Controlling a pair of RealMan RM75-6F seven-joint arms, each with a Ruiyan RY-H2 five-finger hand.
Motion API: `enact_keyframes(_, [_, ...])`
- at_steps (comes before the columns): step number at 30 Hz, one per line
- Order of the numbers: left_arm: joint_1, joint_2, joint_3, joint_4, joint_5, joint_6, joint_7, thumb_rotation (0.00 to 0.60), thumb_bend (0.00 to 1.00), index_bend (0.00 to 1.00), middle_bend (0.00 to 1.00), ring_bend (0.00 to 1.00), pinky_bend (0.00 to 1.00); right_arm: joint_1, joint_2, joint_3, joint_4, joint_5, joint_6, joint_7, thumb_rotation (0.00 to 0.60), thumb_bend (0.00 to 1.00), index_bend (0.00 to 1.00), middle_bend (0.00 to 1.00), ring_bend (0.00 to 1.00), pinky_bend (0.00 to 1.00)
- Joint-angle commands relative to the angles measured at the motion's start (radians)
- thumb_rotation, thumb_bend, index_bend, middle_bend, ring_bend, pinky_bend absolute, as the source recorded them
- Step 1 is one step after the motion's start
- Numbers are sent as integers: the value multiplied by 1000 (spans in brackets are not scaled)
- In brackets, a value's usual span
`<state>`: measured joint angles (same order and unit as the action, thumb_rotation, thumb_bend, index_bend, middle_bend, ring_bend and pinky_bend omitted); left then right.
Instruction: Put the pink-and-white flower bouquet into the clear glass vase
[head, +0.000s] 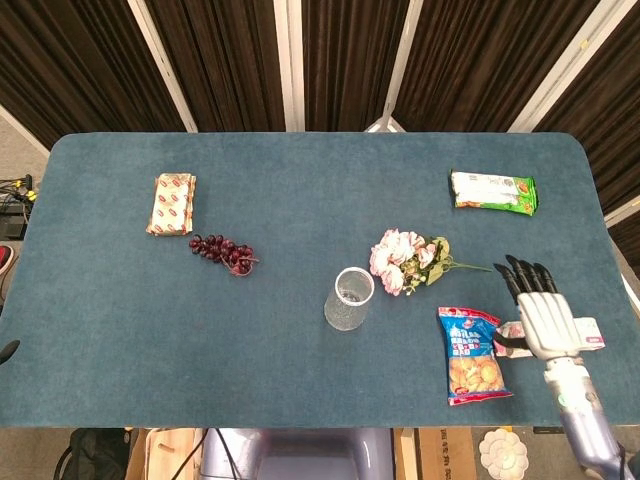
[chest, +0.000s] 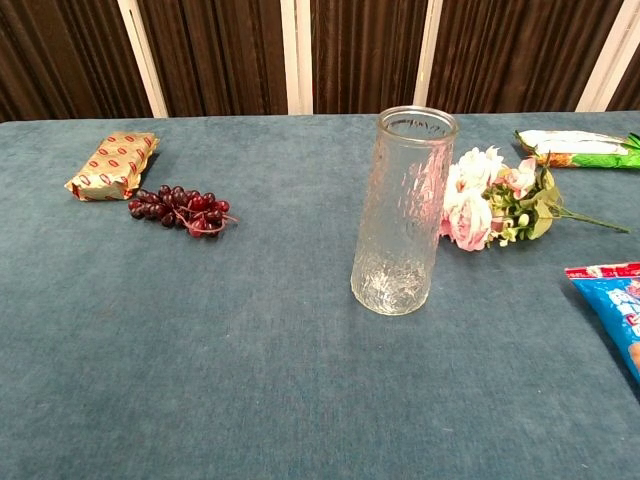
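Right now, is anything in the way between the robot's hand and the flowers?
Nothing visible is. Bare table lies between the right hand and the flowers. The chip bag sits off to the side, nearer the robot.
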<state>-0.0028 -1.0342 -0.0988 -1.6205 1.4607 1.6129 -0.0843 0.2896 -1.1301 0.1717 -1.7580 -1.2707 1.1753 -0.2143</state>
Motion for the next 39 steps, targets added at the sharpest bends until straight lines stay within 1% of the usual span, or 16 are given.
enact_keyframes(1, [-1,-1,0,-1,0,-2,4,600,188,88,0,0,0,85,-53,48,-1,121,-83,-102,600,40,111,33,46,0])
enact_keyframes(5, [-1,-3,1,-1,1,-3,9,600,188,88,0,0,0,153,-117,77,30,243,-120,-191,600,41,111,33,46,0])
enact_keyframes(9, [-1,-5,-2,-1,-7,-4,13,600,188,88,0,0,0,215,-178,95,77,359,-154,-252,600,41,111,33,46,0])
enact_keyframes(13, [-1,-6,-6,3,-14,-3,17,600,188,88,0,0,0,265,-235,109,134,429,-171,-278,600,40,111,33,46,0])
enact_keyframes(21, [-3,-15,-11,5,-22,-2,39,600,188,88,0,0,0,365,-309,133,228,561,-228,-318,600,41,111,33,46,0])
enact_keyframes(25, [-6,-20,-14,4,-30,-7,51,600,188,88,0,0,0,409,-334,145,254,617,-240,-342,600,41,111,33,46,0])
enact_keyframes(28, [-10,-24,-17,4,-36,-13,59,600,189,88,0,0,0,442,-346,151,264,680,-257,-360,600,41,111,33,49,0])
enact_keyframes(31, [-14,-25,-18,5,-40,-21,64,600,188,88,0,0,0,476,-367,153,278,724,-257,-378,600,41,111,34,72,0])
enact_keyframes(34, [-15,-25,-19,4,-43,-24,63,600,188,88,0,0,0,505,-394,161,302,746,-245,-385,600,41,111,57,112,0])
enact_keyframes(37, [-14,-24,-21,3,-46,-23,58,600,188,88,0,0,0,528,-415,166,323,768,-237,-393,600,41,133,104,166,0])
enact_keyframes(39, [-13,-23,-23,4,-50,-23,53,600,188,88,0,0,0,542,-428,165,338,781,-231,-400,600,40,177,163,224,0])
